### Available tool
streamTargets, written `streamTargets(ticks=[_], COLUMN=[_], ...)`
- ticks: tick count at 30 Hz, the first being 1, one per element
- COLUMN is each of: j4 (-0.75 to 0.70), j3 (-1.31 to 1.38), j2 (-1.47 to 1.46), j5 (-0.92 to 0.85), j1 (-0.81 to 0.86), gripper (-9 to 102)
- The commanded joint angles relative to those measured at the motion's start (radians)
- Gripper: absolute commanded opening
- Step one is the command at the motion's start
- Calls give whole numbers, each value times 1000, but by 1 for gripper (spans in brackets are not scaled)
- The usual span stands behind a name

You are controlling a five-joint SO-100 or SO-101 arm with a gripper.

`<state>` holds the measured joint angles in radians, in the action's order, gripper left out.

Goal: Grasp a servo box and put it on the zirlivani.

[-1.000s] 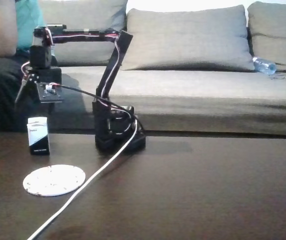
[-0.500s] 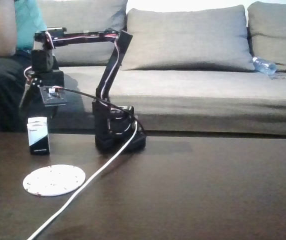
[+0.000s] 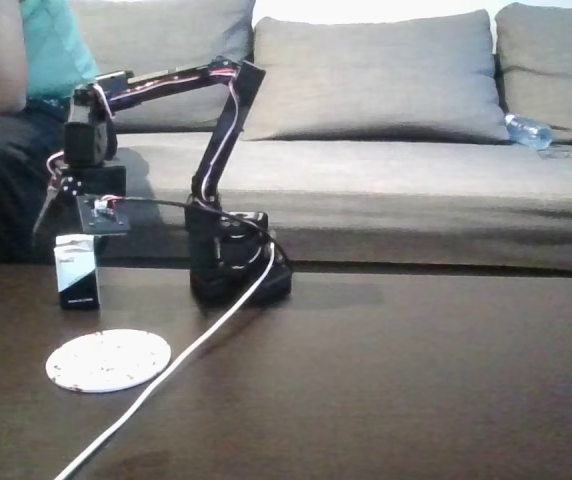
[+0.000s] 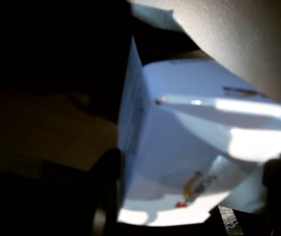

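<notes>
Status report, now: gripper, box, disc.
Gripper open, down over the box, fingers either side, not closed. Box upright on the table. Disc bare, cable beside it.

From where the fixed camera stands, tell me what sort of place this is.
Most likely a home living room. A grey sofa with big cushions runs behind a low dark table, a water bottle lies on the seat, and a person sits at the left end.

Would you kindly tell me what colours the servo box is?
The servo box is white on top and black below, clearest in the fixed view.
</notes>
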<state>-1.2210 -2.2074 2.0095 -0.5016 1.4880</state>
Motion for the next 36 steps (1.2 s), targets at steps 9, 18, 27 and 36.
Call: streamTargets(ticks=[9, 18, 27, 36], j4=[5, -2, -215, -403], j3=[2, 12, 235, 431], j2=[5, 15, 20, 20], j5=[-12, -14, -14, 46], j1=[-8, -11, -29, -175], gripper=[20, 17, 17, 17])
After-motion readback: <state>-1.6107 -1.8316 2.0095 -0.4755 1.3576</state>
